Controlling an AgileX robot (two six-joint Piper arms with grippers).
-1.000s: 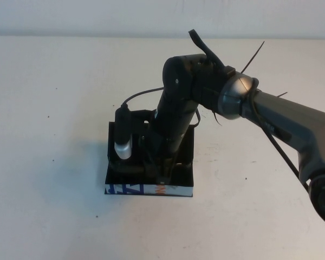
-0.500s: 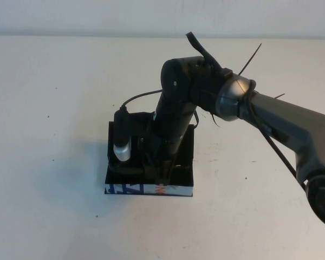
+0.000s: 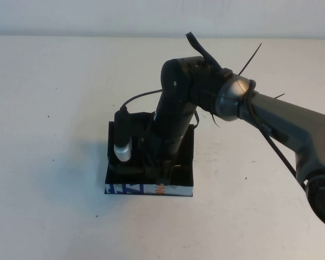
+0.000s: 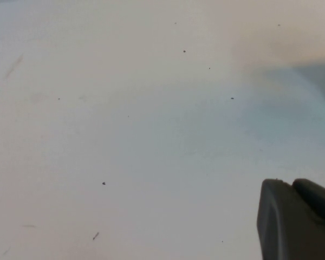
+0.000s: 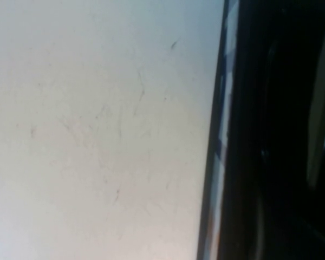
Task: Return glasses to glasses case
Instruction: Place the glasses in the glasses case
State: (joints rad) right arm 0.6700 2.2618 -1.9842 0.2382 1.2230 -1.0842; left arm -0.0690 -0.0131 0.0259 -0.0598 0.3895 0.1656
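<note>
My right gripper [image 3: 161, 172] down inside the open glasses case [image 3: 149, 189] near the table's [image 3: 54, 81] middle, its grip hidden from me, glasses not discernible, left gripper [image 4: 298, 219] over bare table, opening unclear.

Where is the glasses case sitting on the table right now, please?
In the high view, the glasses case sits open near the table's middle, directly beneath the right gripper, which reaches down into it.

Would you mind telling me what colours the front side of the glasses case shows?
White with blue and orange print on the glasses case, clearest in the high view.
</note>
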